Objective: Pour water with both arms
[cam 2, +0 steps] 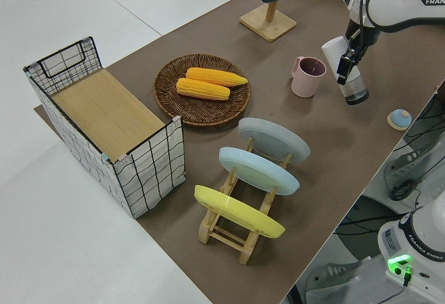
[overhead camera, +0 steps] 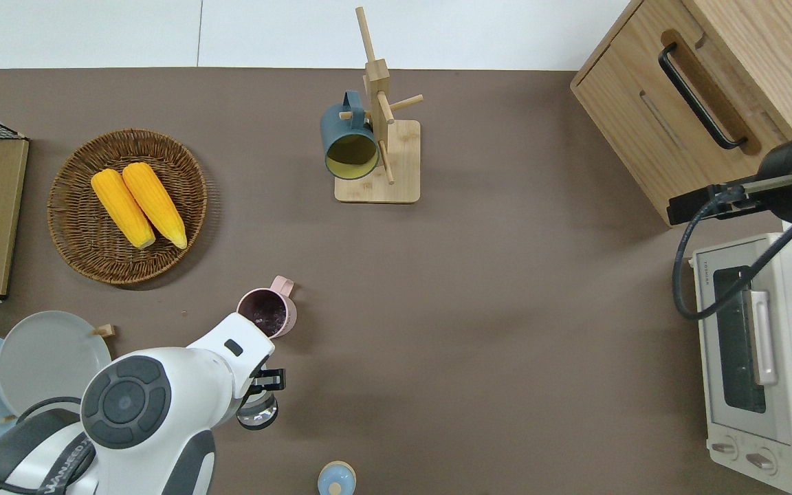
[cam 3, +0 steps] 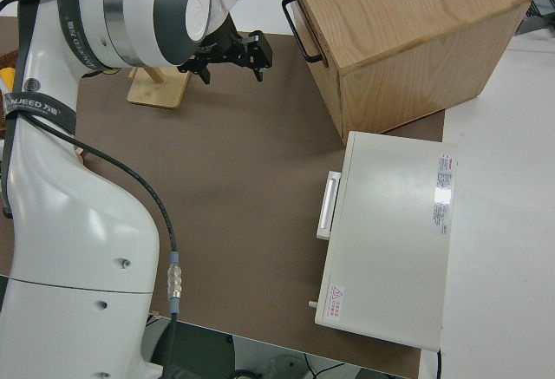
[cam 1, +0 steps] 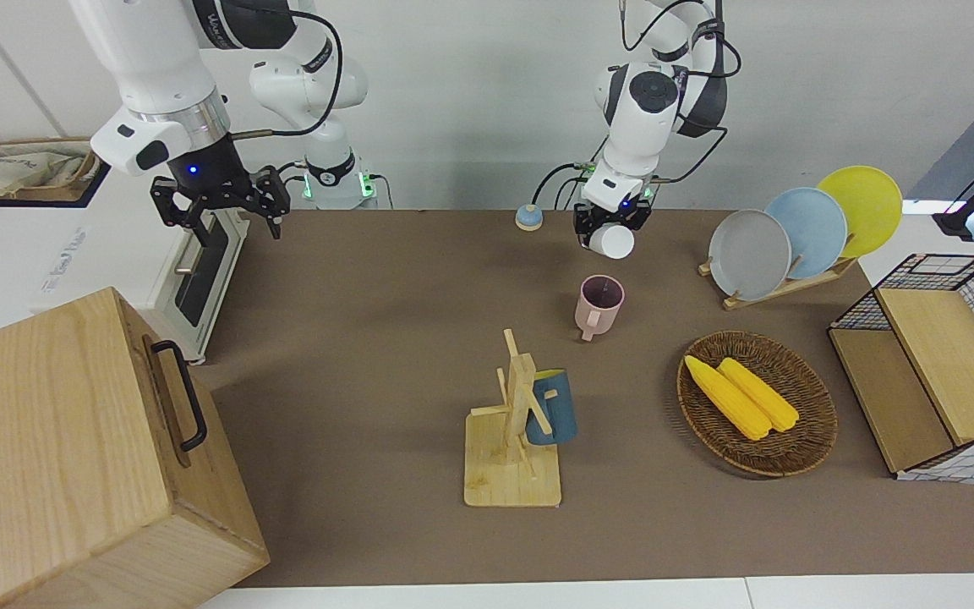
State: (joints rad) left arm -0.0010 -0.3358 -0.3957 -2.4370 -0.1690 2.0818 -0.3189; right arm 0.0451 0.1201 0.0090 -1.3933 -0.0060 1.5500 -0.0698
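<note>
I see my left gripper [cam 1: 610,227] holding a white bottle [cam 2: 350,74] tight. The bottle is up in the air and tipped at a slant, close to the pink mug [overhead camera: 268,313]. The pink mug stands on the brown table [overhead camera: 506,309], nearer to the robots than the mug rack [overhead camera: 377,137]. My right gripper [cam 1: 221,207] is parked with its fingers apart.

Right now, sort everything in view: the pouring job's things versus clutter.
Job: left claw shut on white bottle; pink mug; bottle cap; right claw, open.

Clutter: blue mug, mug tree, corn basket, plate rack, toaster oven.
</note>
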